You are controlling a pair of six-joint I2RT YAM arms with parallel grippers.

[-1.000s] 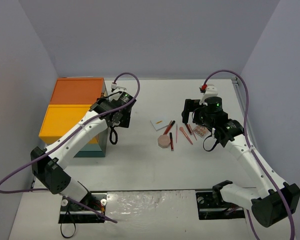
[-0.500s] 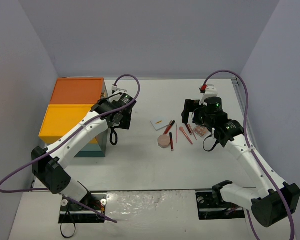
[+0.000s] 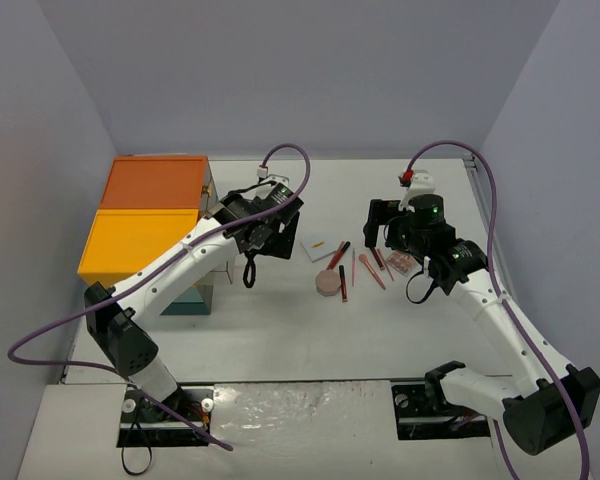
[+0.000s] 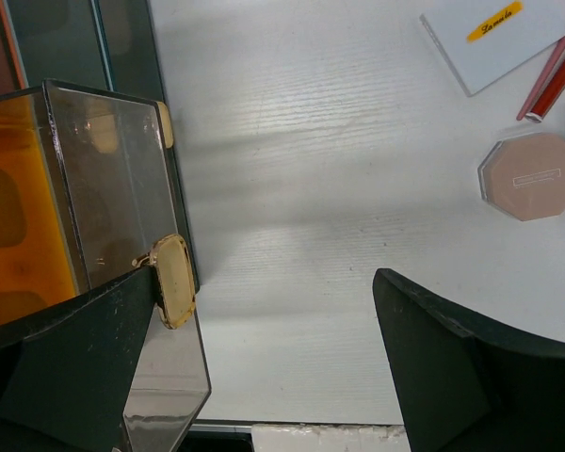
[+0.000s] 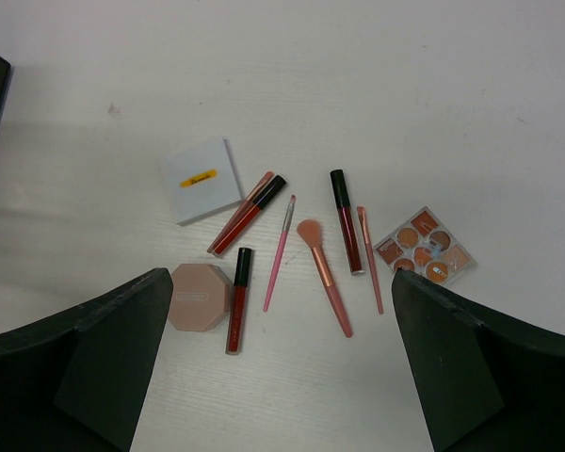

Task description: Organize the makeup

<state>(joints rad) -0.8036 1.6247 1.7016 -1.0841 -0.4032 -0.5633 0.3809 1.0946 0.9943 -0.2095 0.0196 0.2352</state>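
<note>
Top view: my left arm has swung away from the box toward the makeup at mid-frame, so I judge picking can begin. The right arm stayed bent over the makeup.

Left wrist view: the left gripper is wide and empty, with the compact at the right edge.

Right wrist view: the right gripper is wide and empty, and the makeup lies at mid-frame.

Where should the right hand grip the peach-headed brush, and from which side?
Take the brush by its handle's tail end, straight down from above, closing across its width: it lies flat on the table, and that end is clearest of the red tube.
</note>
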